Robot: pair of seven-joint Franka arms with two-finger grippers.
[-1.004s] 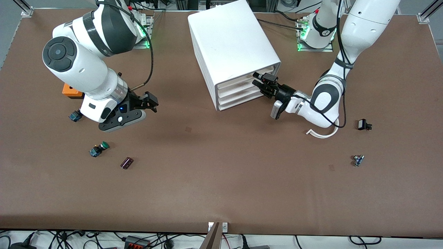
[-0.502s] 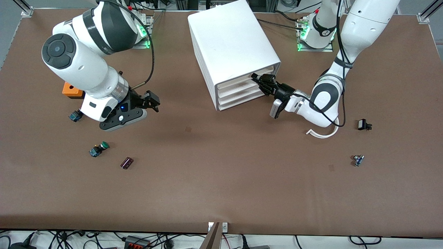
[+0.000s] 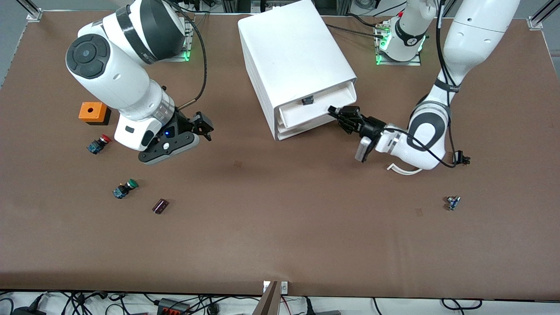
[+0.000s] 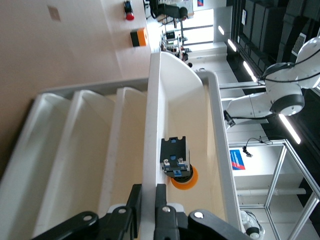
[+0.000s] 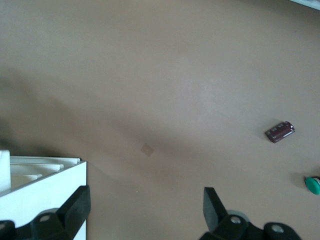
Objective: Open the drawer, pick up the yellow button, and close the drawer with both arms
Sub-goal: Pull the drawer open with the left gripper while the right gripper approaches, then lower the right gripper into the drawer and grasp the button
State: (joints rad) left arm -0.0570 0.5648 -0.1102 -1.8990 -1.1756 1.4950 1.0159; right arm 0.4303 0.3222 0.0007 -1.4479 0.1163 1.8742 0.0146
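A: Where is the left gripper (image 3: 336, 111)?

B: At the top drawer (image 3: 316, 106) of the cabinet (image 3: 293, 52), which stands by the table's (image 3: 280, 236) edge where the arm bases are. Its fingers (image 4: 160, 200) are pinched tight on the drawer's front wall, one on each side of it, and the drawer stands partly out.

A: And the button (image 4: 177, 165)?

B: Inside that drawer, lying on its side just past the gripped wall, orange cap toward the gripper.

A: The right gripper (image 3: 204, 127)?

B: Up over bare table toward the right arm's end, fingers (image 5: 214, 206) spread wide, nothing between them.

A: Anything else on that end?

B: An orange box (image 3: 93, 113), a red button (image 3: 97, 144), a green button (image 3: 124, 188) and a small dark block (image 3: 160, 205), all well apart from the cabinet.
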